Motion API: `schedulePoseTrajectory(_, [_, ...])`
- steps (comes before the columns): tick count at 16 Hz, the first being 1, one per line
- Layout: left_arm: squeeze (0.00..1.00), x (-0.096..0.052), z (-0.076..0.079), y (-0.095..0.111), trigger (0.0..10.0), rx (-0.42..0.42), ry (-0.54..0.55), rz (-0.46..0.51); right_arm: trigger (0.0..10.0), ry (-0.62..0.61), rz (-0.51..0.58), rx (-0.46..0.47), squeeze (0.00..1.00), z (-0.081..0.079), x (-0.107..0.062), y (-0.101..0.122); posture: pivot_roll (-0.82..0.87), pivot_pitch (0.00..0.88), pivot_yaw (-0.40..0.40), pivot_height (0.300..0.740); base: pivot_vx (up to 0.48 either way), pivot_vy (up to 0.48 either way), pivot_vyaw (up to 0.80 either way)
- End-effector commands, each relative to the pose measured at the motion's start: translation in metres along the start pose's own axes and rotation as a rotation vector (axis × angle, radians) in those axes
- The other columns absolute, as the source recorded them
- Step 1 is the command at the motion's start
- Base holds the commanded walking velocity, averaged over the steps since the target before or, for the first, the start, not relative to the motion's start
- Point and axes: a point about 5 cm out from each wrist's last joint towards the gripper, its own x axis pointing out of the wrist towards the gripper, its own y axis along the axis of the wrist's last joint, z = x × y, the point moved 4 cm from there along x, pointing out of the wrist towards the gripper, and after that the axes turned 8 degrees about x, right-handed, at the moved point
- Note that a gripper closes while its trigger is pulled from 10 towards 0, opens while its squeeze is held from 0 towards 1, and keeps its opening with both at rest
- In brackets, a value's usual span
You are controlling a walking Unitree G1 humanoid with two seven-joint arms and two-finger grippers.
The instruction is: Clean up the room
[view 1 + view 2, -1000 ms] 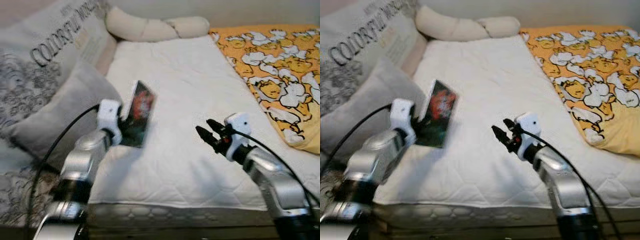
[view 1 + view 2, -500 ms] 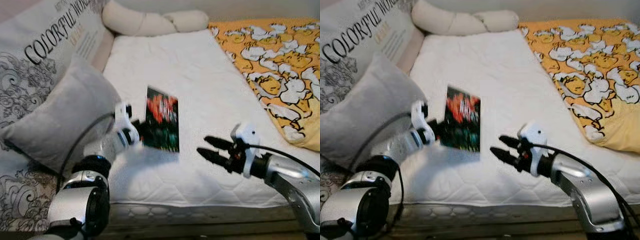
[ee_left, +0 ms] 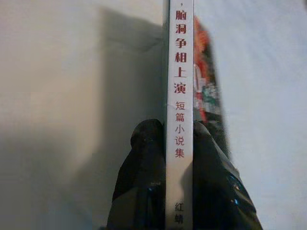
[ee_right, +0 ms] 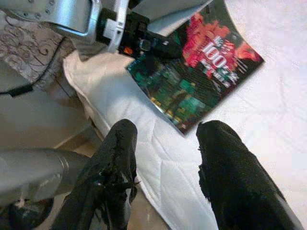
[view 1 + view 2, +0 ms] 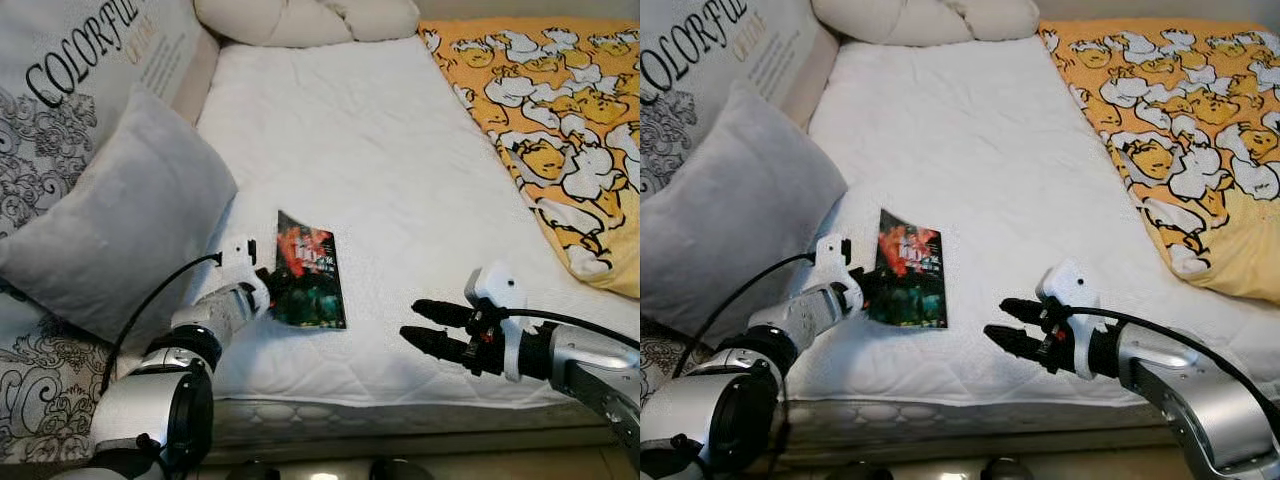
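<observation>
Book [image 5: 308, 272] on mattress [image 5: 370, 150] near front edge; cushion [image 5: 120, 230] left; blanket [image 5: 550, 120] right

White quilted mattress [image 5: 380, 180] spans the middle. Plain grey cushion [image 5: 110, 225] at left, leaning on a large grey printed pillow with black lettering [image 5: 70, 90]. Cream bolster [image 5: 300, 18] at far edge. Orange cartoon-print blanket [image 5: 560, 110] on right.

right gripper [image 4: 165, 167] spread above mattress edge [image 4: 158, 163], left gripper [image 4: 153, 48] pinching book [image 4: 201, 81]
</observation>
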Motion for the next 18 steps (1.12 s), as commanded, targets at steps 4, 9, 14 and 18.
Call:
schedulePoseTrajectory(4, [0.18, -0.004, -0.012, 0.015, 10.0, 0.128, 0.049, 0.034, 10.0, -0.026, -0.02, -0.022, 0.0, 0.003, -0.003, 0.002, -0.28, 0.118, 0.044, 0.74, 0.0, 0.0, 0.0])
schedulePoseTrajectory(9, [1.0, -0.006, -0.02, 0.023, 10.0, 0.173, 0.092, 0.051, 10.0, -0.032, -0.018, -0.017, 0.0, 0.001, -0.001, 0.0, -0.28, 0.12, 0.046, 0.74, 0.0, 0.0, 0.0])
schedulePoseTrajectory(14, [1.0, -0.015, -0.04, 0.035, 10.0, 0.269, 0.155, 0.05, 10.0, -0.032, -0.008, -0.013, 0.0, 0.001, 0.002, 0.001, -0.26, 0.115, 0.042, 0.74, 0.0, 0.0, 0.0])
schedulePoseTrajectory(18, [1.0, -0.025, -0.051, 0.053, 10.0, 0.404, 0.14, 0.083, 10.0, -0.042, 0.02, 0.006, 0.0, 0.004, 0.007, 0.0, -0.19, 0.065, 0.027, 0.74, 0.0, 0.0, 0.0])
